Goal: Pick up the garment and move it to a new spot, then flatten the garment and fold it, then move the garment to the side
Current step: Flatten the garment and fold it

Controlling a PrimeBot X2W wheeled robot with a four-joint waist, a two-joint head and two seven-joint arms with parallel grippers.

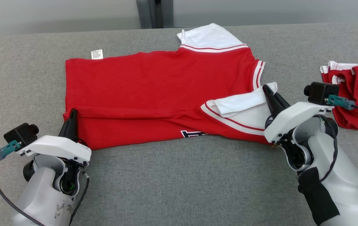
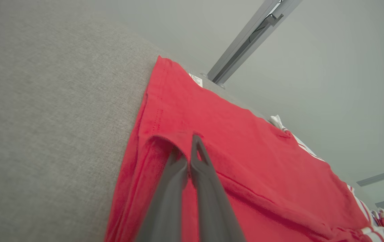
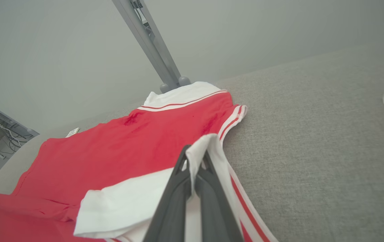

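You are looking at the red garment (image 1: 154,91), which is lying spread on the grey table (image 1: 179,182), its hem pointing left and its white sleeves right. Its near edge is lying in a long fold. At the near hem corner of the garment, your left gripper (image 1: 71,117) is clenching on the red cloth; in the left wrist view the cloth is passing between the two fingers. At the garment's near sleeve, your right gripper (image 1: 268,92) is pinching the white cuff, which is lying folded onto the red body. At the far hem corner a small white label (image 1: 97,54) is sticking out. To the right of the garment, well apart, a second red and white piece of clothing (image 1: 357,91) is lying crumpled.
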